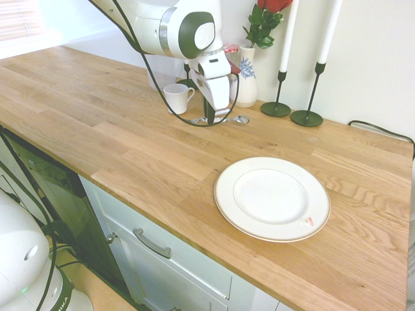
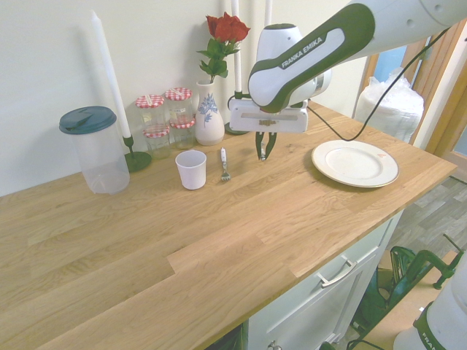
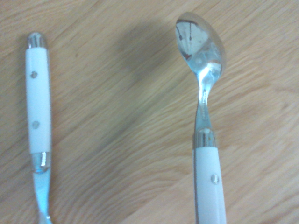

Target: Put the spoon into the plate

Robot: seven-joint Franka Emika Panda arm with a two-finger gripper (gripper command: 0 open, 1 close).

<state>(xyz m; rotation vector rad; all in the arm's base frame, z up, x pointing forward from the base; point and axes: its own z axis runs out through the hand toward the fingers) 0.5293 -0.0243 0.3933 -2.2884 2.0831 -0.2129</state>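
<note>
**Jaws closed on spoon**

Your gripper has its jaws narrow, gripping the spoon above the counter. You see the plate well apart. Cup and fork lie near.

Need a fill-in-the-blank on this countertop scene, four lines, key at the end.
1. The plate is ___.
2. The vase holds a red ___.
3. In the second exterior view, the ___ lies between the cup and the gripper.
4. The spoon has a ___ handle.
Missing: empty; rose; fork; white.
</note>
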